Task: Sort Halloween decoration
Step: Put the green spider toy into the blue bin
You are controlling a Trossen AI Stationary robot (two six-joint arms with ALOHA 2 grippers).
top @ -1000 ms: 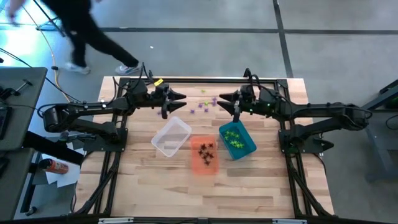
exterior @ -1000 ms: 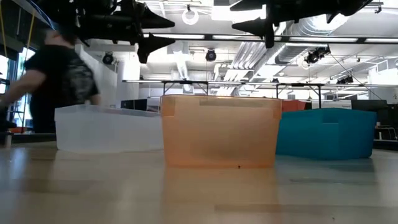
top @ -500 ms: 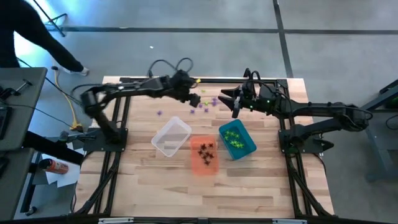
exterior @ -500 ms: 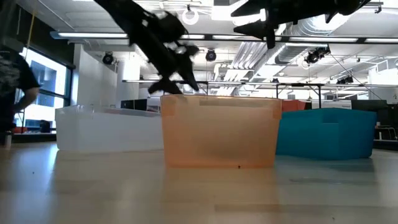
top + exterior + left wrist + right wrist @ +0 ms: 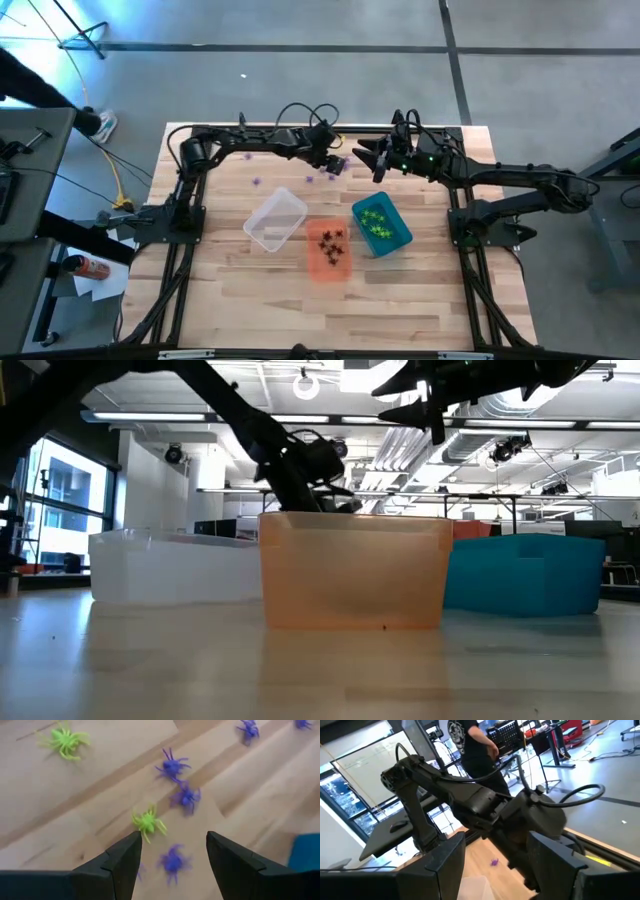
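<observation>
Loose purple and green spiders (image 5: 172,767) lie on the wood near the table's far edge, between the two arms. My left gripper (image 5: 172,840) is open and hovers low above them; a green spider (image 5: 147,822) and a purple spider (image 5: 172,861) lie just before its fingers, untouched. In the high view my left gripper (image 5: 335,162) reaches in from the left. My right gripper (image 5: 366,158) is open, raised right of the pile and pointing at the left arm. Black spiders lie in the orange bin (image 5: 328,262), green ones in the teal bin (image 5: 398,235).
A clear bin (image 5: 276,220) stands left of the orange bin, and the three bins sit in a row at mid-table. A stray purple spider (image 5: 257,182) lies farther left. Cables (image 5: 300,112) loop over the left arm. A person's foot (image 5: 95,122) shows beyond the table's far left corner.
My left gripper has swung from the left side toward the table's right and dropped low over the loose spiders at the far middle. My right gripper has kept its place. The person behind the table has walked off to the left.
</observation>
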